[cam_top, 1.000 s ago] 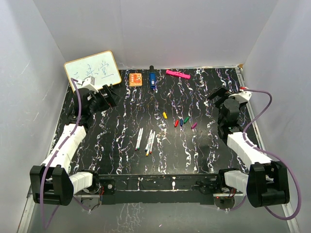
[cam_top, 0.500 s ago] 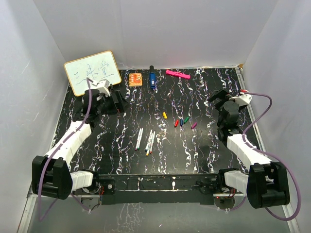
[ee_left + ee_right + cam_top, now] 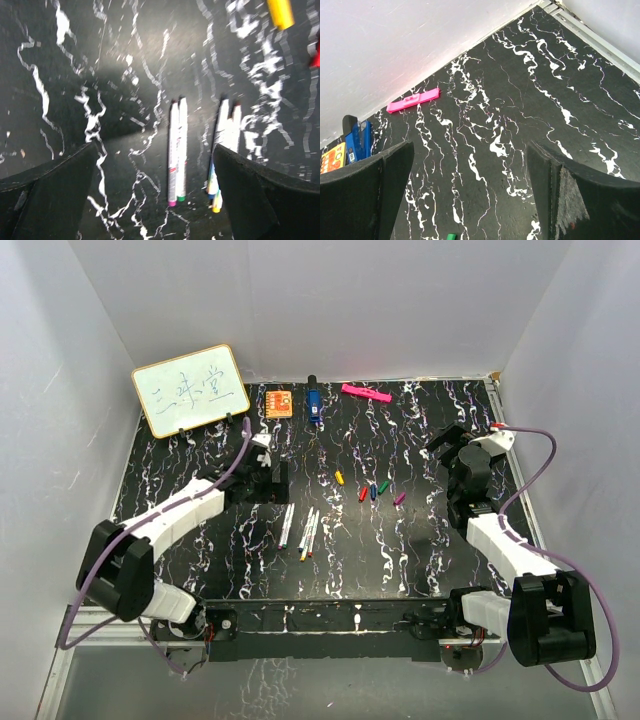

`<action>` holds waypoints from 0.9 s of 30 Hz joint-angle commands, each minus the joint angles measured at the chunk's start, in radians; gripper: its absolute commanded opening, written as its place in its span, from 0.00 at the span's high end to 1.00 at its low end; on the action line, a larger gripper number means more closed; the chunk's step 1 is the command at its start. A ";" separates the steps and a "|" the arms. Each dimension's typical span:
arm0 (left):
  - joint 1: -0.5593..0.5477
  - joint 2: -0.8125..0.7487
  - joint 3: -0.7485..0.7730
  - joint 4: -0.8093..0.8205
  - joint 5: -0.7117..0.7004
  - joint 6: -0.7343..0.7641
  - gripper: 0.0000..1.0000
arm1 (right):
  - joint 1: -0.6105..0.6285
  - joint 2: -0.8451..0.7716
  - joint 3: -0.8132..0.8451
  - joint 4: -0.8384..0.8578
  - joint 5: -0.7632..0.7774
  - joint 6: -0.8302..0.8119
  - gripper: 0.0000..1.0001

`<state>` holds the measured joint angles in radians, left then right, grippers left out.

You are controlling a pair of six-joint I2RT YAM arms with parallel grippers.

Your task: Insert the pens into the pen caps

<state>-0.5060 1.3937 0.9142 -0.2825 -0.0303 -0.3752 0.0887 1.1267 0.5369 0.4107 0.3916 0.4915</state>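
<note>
Several white pens (image 3: 300, 530) lie side by side in the middle of the black marbled table. In the left wrist view a pair with pink and green ends (image 3: 177, 150) lies next to a group with blue and yellow ends (image 3: 222, 145). The caps lie to their right: yellow (image 3: 339, 478), red (image 3: 363, 493), blue (image 3: 373, 492), green (image 3: 384, 485), purple (image 3: 399, 498). My left gripper (image 3: 275, 480) is open and empty, just behind the pens, which show between its jaws (image 3: 155, 192). My right gripper (image 3: 445, 445) is open and empty, right of the caps (image 3: 470, 195); the green cap (image 3: 451, 236) shows below it.
A whiteboard (image 3: 190, 390) leans at the back left. An orange square (image 3: 279, 402), a chunky blue object (image 3: 313, 403) and a pink bar (image 3: 366, 393) lie along the back wall. White walls enclose the table on three sides.
My left arm has swung from the back left near the whiteboard to the middle, just behind the pens. The right gripper has barely moved. Pens and caps lie as before.
</note>
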 commanded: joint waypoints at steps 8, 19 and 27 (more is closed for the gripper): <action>-0.107 0.120 0.064 -0.231 -0.149 -0.054 0.22 | -0.006 -0.006 0.020 0.037 -0.069 0.015 0.08; -0.108 0.114 0.031 -0.213 -0.092 -0.074 0.43 | -0.007 0.019 0.021 0.041 -0.095 0.028 0.06; -0.119 0.160 0.026 -0.193 -0.054 -0.080 0.48 | -0.006 0.015 0.022 0.040 -0.096 0.025 0.06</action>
<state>-0.6159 1.5391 0.9478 -0.4679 -0.1131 -0.4469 0.0887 1.1522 0.5369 0.4118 0.3023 0.5102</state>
